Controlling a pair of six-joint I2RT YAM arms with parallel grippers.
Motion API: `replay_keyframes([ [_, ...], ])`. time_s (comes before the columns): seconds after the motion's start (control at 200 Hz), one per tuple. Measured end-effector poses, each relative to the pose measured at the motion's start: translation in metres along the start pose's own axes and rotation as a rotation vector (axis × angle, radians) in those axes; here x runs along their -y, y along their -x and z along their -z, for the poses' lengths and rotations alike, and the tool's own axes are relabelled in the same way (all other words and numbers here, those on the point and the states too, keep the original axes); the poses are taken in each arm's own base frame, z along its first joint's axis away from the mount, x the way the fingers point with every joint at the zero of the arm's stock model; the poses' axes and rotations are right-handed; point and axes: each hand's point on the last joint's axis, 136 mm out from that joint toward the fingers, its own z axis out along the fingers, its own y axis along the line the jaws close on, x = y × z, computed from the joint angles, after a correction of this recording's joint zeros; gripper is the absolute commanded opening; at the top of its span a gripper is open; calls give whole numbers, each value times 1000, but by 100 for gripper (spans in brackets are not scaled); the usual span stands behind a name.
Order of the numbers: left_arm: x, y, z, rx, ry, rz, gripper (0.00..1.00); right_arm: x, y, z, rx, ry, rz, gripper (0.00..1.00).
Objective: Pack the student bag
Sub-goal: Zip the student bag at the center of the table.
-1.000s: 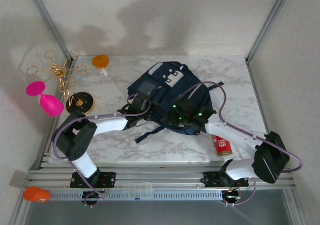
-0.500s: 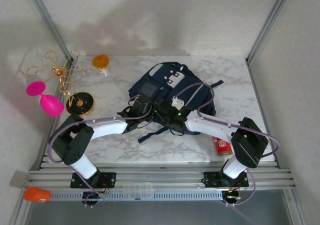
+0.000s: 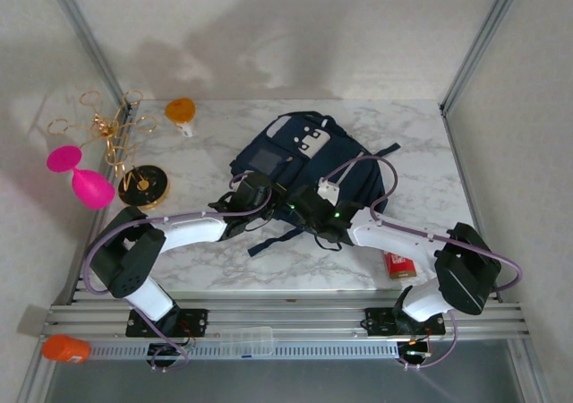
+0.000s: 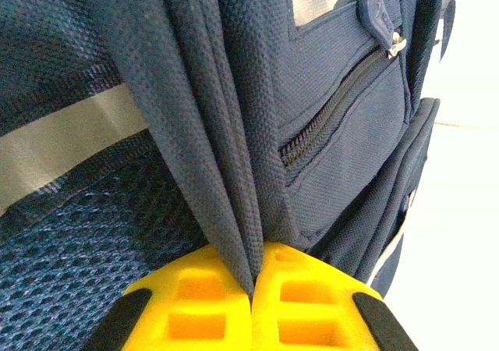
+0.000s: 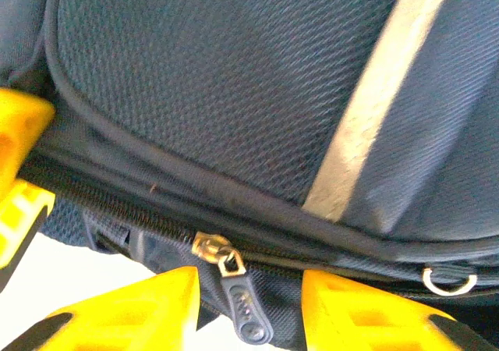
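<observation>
The student bag, a navy backpack, lies at the middle of the marble table, with its white buckle patches toward 12 o'clock and a dark strap trailing off at 7 o'clock. The left gripper is at the bag's 8 o'clock edge. In the left wrist view its yellow fingers are pressed together on a fold of navy fabric, pinching it. A zipped pocket lies at 2 o'clock from the pinch and a pale stripe at 9 o'clock. The right gripper is at the bag's 6 o'clock edge, near the left one. In the right wrist view its fingers stand apart, holding nothing, and a dark zipper pull hangs in the gap between them, touching neither. A small metal ring sits at 4 o'clock. On the table, a small red pack lies at the bag's 4 o'clock, an orange round object at 10 o'clock and a black-and-gold disc at 9 o'clock, all apart from the bag.
</observation>
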Motion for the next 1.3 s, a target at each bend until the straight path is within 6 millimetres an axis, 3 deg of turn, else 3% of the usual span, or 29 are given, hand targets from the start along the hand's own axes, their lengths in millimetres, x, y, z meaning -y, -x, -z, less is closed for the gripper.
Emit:
replay_keyframes([
  [0.2,-2,0,0,0,4,0,0,-5,-16,-8,-74,40,44,39],
  [0.446,-2,0,1,1,3,-4,0,-1,-9,-21,-66,34,81,36],
  [0.821,-2,3,1,19,4,-8,0,0,-10,-34,-50,100,139,16],
  [1.141,1,7,3,30,0,-23,0,-5,-6,-21,-20,174,192,4],
  [1.302,0,9,4,15,5,-29,0,-4,-4,-13,-16,182,190,3],
])
